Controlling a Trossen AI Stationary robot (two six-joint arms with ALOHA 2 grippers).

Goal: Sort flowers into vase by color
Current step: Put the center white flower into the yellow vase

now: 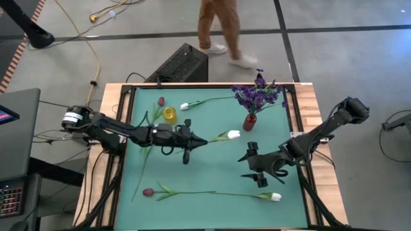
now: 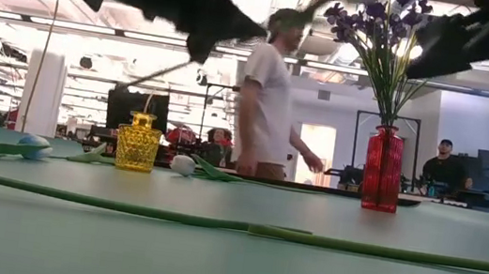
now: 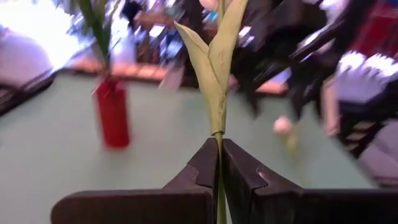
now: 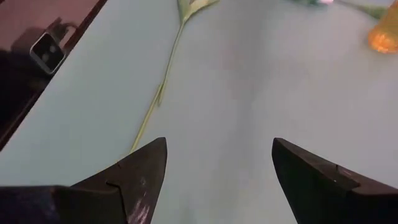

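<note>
The left claw (image 3: 219, 163) is pinched tight on the thin green stem of a white tulip (image 1: 232, 135) – the flower is up off the green bench (image 1: 212, 173), near the middle. The right claw (image 4: 217, 168) hangs wide open over the bench, holding nothing. The purple flowers (image 1: 258, 95) stand in the red vase (image 1: 250, 121). A small yellow vase (image 1: 169, 115) sits close to the left arm. More tulips lie flat on the bench – one white tulip at the front (image 1: 275, 197).
</note>
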